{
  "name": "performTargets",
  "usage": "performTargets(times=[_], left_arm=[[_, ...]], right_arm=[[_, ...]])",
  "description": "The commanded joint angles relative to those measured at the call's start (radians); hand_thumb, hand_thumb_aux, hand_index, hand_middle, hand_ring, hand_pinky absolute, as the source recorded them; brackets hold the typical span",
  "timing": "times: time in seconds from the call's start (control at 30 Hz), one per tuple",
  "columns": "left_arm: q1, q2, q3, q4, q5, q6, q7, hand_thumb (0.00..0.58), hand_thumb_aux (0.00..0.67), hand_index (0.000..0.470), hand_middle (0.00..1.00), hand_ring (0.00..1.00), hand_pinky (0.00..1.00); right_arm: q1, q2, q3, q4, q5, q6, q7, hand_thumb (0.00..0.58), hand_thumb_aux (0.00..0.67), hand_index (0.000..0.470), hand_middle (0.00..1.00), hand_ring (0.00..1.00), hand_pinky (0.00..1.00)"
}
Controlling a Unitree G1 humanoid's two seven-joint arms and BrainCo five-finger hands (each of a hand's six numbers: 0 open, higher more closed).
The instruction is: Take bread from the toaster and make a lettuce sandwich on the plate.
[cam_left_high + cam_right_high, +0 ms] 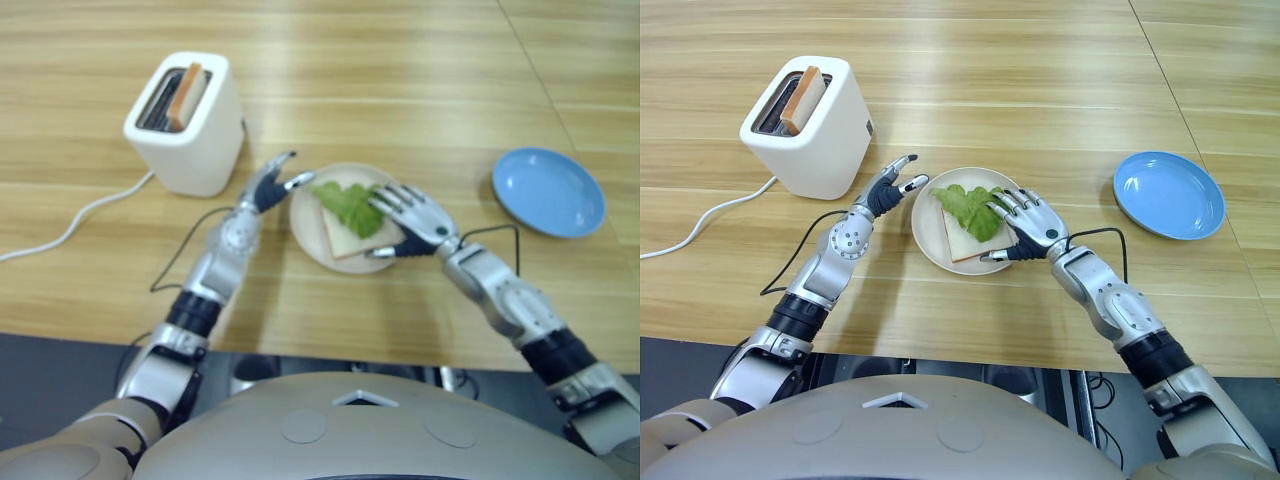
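Well, through the left eye view, the toaster stands toward the far left corner of the desk. A bread slice sits upright in its slot, long axis running away from me. My left hand hovers just beside the left rim of the plate, fingers wide and empty. The slice lies beyond and left of them, so this hand is the nearer. Through the right eye view, my right hand rests spread on the lettuce over the bottom slice, gripping nothing. No writing is readable.

No readable text, label, number or sign appears on anything.
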Motion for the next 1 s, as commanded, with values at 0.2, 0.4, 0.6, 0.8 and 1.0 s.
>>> performTargets(times=[0.2,0.4,0.6,0.8,1.0], left_arm=[[0.019,0.083,0.158,-0.389,0.169,-0.052,0.211,0.000,0.000,0.000,0.00,0.00,0.00],[-0.023,0.209,0.293,-0.508,0.409,0.068,0.252,0.000,0.000,0.000,0.00,0.00,0.00],[-0.095,0.273,0.286,-0.225,0.466,0.189,0.190,0.000,0.000,0.000,0.00,0.00,0.00],[-0.154,0.278,0.229,0.051,0.448,0.213,0.196,0.000,0.000,0.000,0.00,0.00,0.00],[-0.189,0.267,0.211,0.175,0.393,0.207,0.226,0.449,0.352,0.242,0.00,0.00,0.00]], right_arm=[[0.101,-0.069,-0.313,-0.232,0.202,-0.044,-0.019,0.000,0.000,0.000,0.00,0.00,0.00],[0.119,0.007,-0.458,-0.238,0.319,-0.069,-0.063,0.000,0.000,0.000,0.00,0.00,0.00],[0.113,0.072,-0.444,-0.175,0.332,-0.083,-0.054,0.000,0.000,0.000,0.00,0.00,0.00],[0.114,0.083,-0.456,-0.150,0.327,-0.079,-0.043,0.000,0.000,0.000,0.00,0.00,0.00],[0.125,0.082,-0.467,-0.158,0.315,-0.075,-0.033,0.000,0.000,0.000,0.00,0.00,0.00]])
